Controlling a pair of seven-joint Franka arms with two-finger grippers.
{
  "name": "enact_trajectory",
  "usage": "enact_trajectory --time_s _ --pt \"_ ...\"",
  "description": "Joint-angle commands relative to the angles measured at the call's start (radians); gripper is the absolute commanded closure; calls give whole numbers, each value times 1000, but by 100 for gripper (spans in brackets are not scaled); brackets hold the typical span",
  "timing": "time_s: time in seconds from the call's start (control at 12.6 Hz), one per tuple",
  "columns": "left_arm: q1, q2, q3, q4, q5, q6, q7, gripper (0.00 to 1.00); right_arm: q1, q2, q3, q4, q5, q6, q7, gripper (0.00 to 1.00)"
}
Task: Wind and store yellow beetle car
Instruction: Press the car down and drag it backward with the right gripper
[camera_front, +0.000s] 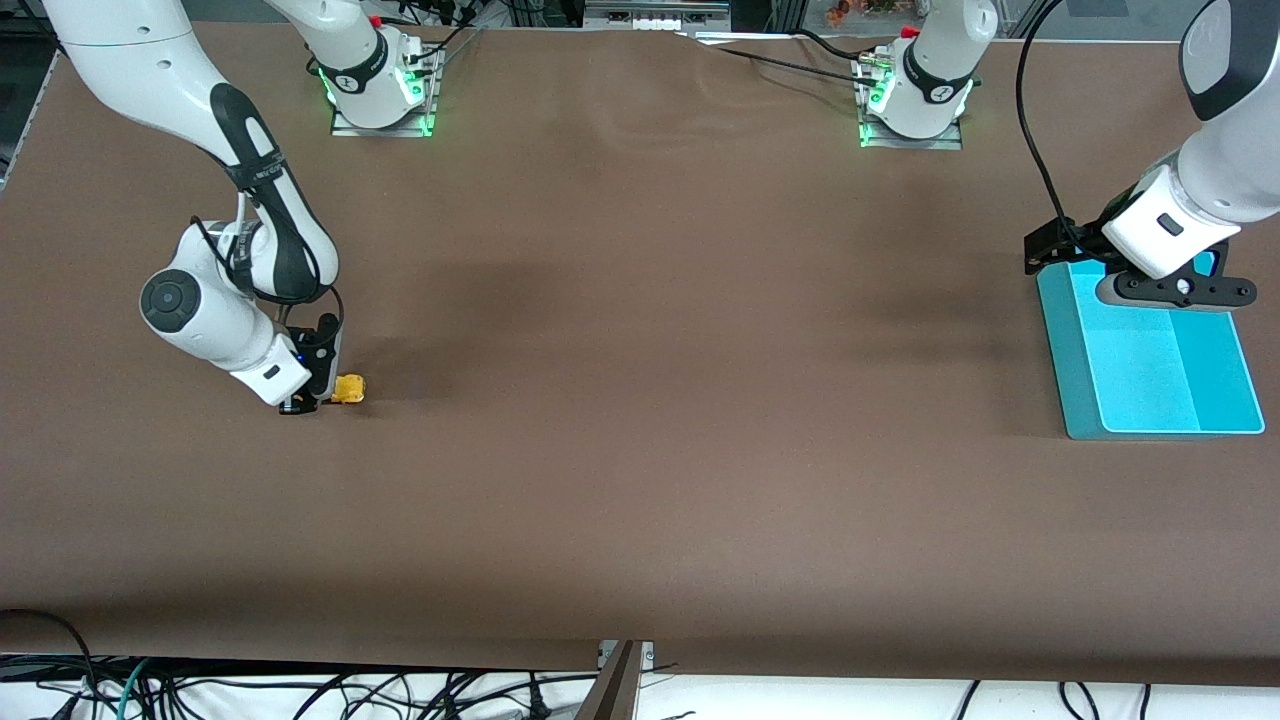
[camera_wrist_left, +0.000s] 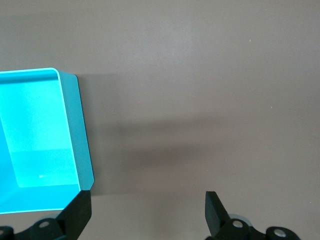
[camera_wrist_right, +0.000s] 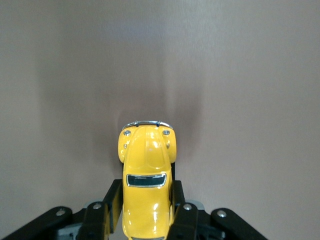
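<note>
In the front view, the right gripper (camera_front: 318, 398) sits low at the right arm's end of the brown desk (camera_front: 640, 400), its fingers closed on the yellow beetle car (camera_front: 349, 389) resting there. The left gripper (camera_front: 1100, 262) hangs over the rim of a turquoise tray (camera_front: 1075, 370).

The left wrist view shows the left fingers (camera_wrist_left: 216, 212) spread wide, holding nothing, beside the tray.

The right wrist view shows the car (camera_wrist_right: 146, 182) clamped between the fingers (camera_wrist_right: 183, 220), its chrome bumper pointing away.

yellow beetle car (camera_front: 349, 389): one
turquoise tray (camera_front: 1150, 400): one
claws: two, left claw (camera_wrist_left: 147, 212) and right claw (camera_front: 310, 400)
surface (camera_front: 640, 400): one, brown
</note>
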Motion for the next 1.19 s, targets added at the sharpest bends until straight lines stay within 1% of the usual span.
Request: enact_trajectory --time_s 0.0,0.56,1.11 --pt "11 -25 -1 -26 -29 17 28 0 -34 2 6 -12 13 -3 -28 66" --pt "8 -28 2 -40 -28 32 27 0 -114 3 8 -9 13 -2 -136 66" --pt "8 -30 2 -42 -28 31 28 0 -174 6 8 -7 13 -2 -198 66"
